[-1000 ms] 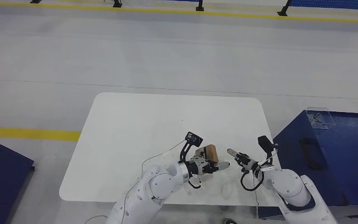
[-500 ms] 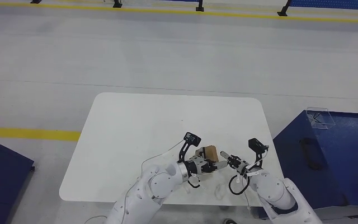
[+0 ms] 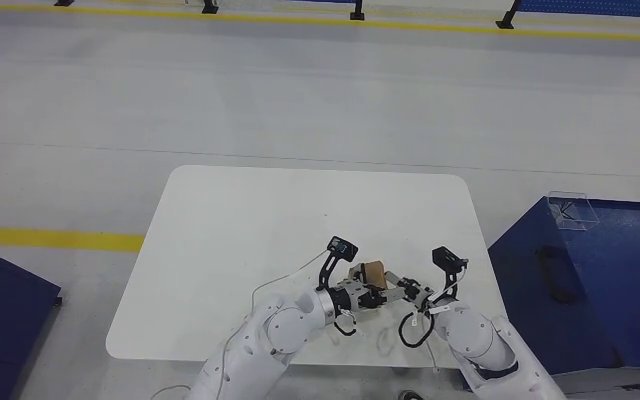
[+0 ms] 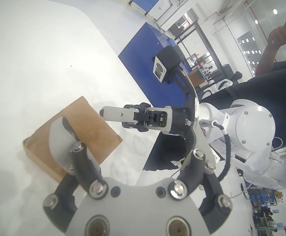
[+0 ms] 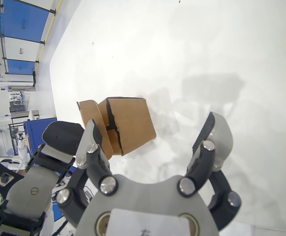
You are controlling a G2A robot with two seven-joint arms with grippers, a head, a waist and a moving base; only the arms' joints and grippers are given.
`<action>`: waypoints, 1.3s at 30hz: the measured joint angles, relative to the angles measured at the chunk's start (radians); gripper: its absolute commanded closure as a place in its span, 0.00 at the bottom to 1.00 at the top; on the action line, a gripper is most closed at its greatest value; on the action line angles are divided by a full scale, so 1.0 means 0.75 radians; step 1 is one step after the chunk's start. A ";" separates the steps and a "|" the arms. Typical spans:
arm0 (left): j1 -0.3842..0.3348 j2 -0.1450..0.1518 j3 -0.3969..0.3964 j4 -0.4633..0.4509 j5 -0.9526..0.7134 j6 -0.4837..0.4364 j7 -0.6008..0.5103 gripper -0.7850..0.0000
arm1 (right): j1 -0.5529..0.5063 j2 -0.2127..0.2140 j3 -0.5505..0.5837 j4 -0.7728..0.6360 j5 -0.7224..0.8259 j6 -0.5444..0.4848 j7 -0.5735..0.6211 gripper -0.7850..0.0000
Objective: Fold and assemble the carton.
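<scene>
Carton [image 3: 373,271] of brown card is found near the front edge of the white table [image 3: 230,260], a little to the robot's right, between the two arms. Its end flaps are not shut flat: dark gaps are seen between them, and one flap is bent out to the side. Whether it is lifted off the table cannot be told.

The left gripper [image 4: 124,123] is spread wide, and one of its fingers [image 4: 61,138] hovers above the carton. Nothing is pinched. The right gripper [image 5: 151,118] is also spread wide with nothing held, and one of its fingers [image 5: 93,134] is placed just beside the loose flap.

The table top is smooth and bright, with round corners and a few tiny dark specks [image 5: 93,43]. A blue cabinet [image 3: 600,300] is set beside the table on the right, with a clear tray [image 3: 572,208] on top. The grey floor [image 3: 300,90] is crossed by yellow lines [image 3: 70,239], and blue panels [image 5: 24,20] on black stands are lined up farther off.
</scene>
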 measured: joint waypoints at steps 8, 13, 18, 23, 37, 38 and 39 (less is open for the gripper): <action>-0.011 -0.005 0.008 0.023 -0.016 -0.010 -0.005 0.00 | 0.018 -0.010 -0.028 0.018 -0.010 0.015 -0.002 0.00; -0.013 -0.007 0.008 0.026 -0.020 -0.014 -0.006 0.00 | 0.024 -0.015 -0.035 0.020 -0.012 0.015 0.003 0.00; -0.005 -0.003 -0.006 0.016 -0.029 -0.024 -0.010 0.00 | 0.020 -0.018 -0.021 0.010 0.013 0.018 0.023 0.00; 0.007 0.004 -0.026 -0.011 -0.042 -0.030 -0.029 0.00 | 0.048 -0.013 0.038 0.024 0.101 0.049 0.157 0.00; 0.033 0.016 -0.052 -0.049 -0.041 -0.017 -0.054 0.00 | 0.080 0.017 0.153 0.033 0.135 0.027 0.424 0.00; 0.035 0.016 -0.052 -0.050 -0.041 -0.017 -0.054 0.00 | 0.077 0.018 0.139 0.026 0.100 0.034 0.404 0.00; 0.036 0.017 -0.052 -0.051 -0.040 -0.018 -0.054 0.00 | 0.073 0.016 0.116 0.015 0.061 0.051 0.373 0.00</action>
